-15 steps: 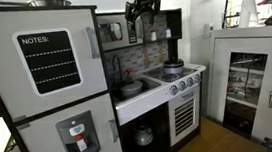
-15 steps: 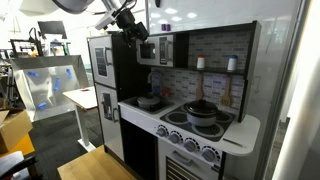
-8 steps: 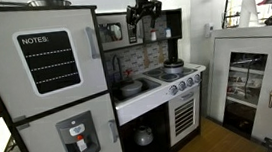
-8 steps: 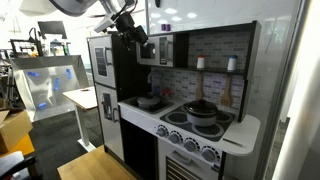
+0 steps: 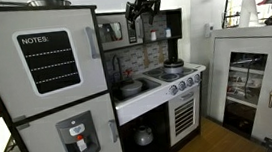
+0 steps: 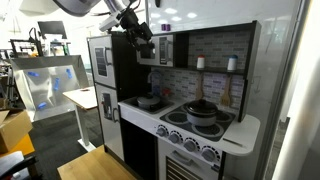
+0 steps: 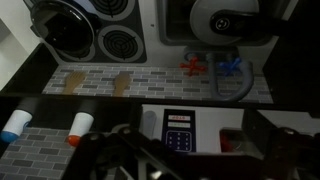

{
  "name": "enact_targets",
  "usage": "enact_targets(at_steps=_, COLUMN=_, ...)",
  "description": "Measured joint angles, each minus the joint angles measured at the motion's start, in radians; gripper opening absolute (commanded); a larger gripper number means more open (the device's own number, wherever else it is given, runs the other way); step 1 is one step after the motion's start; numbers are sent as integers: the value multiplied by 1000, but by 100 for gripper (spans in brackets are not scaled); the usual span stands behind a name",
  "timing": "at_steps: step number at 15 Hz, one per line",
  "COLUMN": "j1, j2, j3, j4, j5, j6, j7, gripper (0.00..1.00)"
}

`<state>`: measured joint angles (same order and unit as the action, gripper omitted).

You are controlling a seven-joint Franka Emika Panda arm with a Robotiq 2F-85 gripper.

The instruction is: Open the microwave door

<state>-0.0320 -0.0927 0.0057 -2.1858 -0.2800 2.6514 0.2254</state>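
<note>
The microwave door [image 5: 113, 31] is a small white-framed toy door with a dark window, high in the toy kitchen beside the fridge. It also shows in an exterior view [image 6: 160, 52]. In the wrist view I see it from above, with its button strip [image 7: 178, 131] and grey handle [image 7: 150, 120]. It looks closed. My gripper [image 5: 143, 20] hangs just in front of the microwave, at its handle side, and shows in an exterior view [image 6: 141, 38]. Its dark fingers [image 7: 190, 165] are spread on either side of the button strip, open and empty.
The big white fridge [image 5: 46, 85] stands beside the microwave. Below are a sink with a pan [image 5: 130, 87], a stove with a pot [image 6: 200, 110] and burners [image 7: 118, 42]. Shakers [image 6: 200, 62] stand on the shelf. A white cabinet [image 5: 251, 75] stands apart.
My gripper has barely moved. The door has not moved.
</note>
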Motion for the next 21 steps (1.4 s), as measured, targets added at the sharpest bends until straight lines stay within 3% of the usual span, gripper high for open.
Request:
enact_targets(at_steps=9, j1=-7, j2=152, j3=-45, j4=95, j5=-34, j6=117, j7=0, gripper=100)
enact_targets(at_steps=21, j1=-9, j2=150, j3=-97, j4=105, j5=-36, j6=192, j7=2, gripper=100)
